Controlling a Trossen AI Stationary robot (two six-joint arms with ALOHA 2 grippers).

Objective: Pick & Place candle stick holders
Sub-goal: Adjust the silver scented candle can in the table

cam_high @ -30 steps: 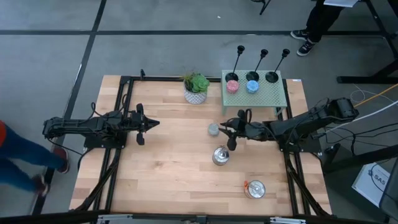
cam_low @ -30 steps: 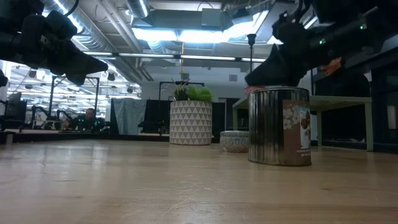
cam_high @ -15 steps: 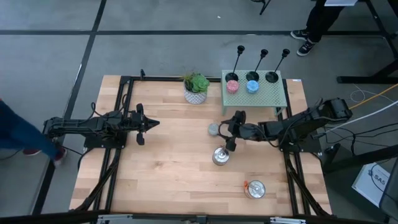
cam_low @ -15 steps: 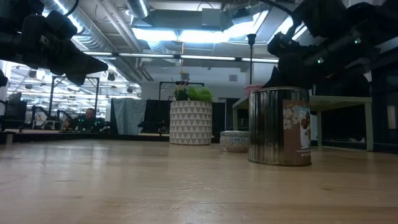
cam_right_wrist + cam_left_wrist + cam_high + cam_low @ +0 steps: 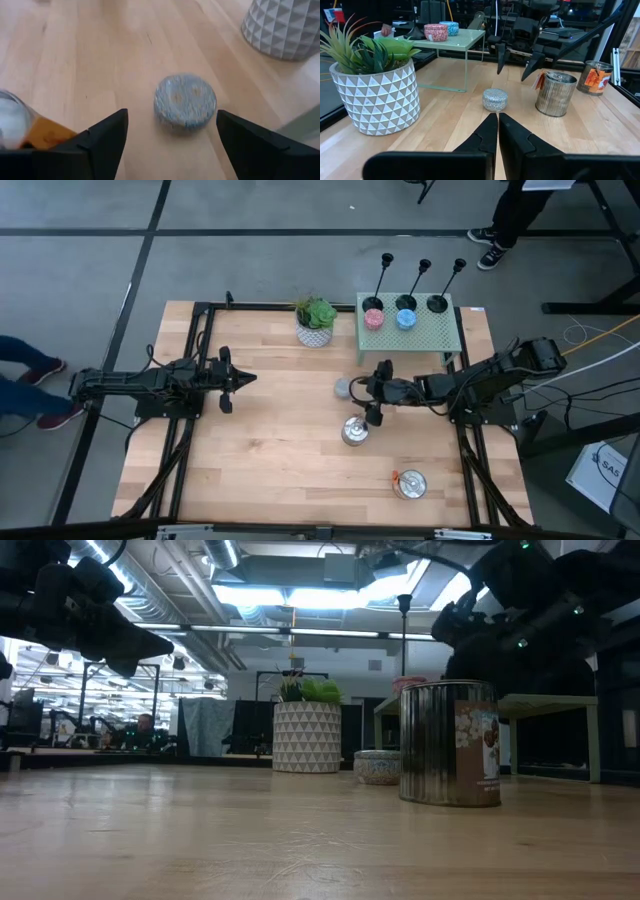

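Candle stick holders (image 5: 405, 292) stand in a row on the green rack (image 5: 440, 330). They look rigid, light and top-heavy; grip low on the stem. Right gripper (image 5: 374, 392) hangs wide open, empty, above the grey candle (image 5: 343, 387). Left gripper (image 5: 243, 379) is closed, idle.

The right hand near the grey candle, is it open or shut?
Open. The right hand has its two fingers spread wide, the grey candle ahead between them, untouched.

I see pale wood worktop (image 5: 270, 440), mint green perforated shelf (image 5: 440, 330), black candle stick holders (image 5: 384, 275), pink candle (image 5: 373, 318), blue candle (image 5: 406, 318), grey speckled candle (image 5: 185, 102), white triangle-patterned plant pot (image 5: 375, 95), silver tin (image 5: 555, 93).
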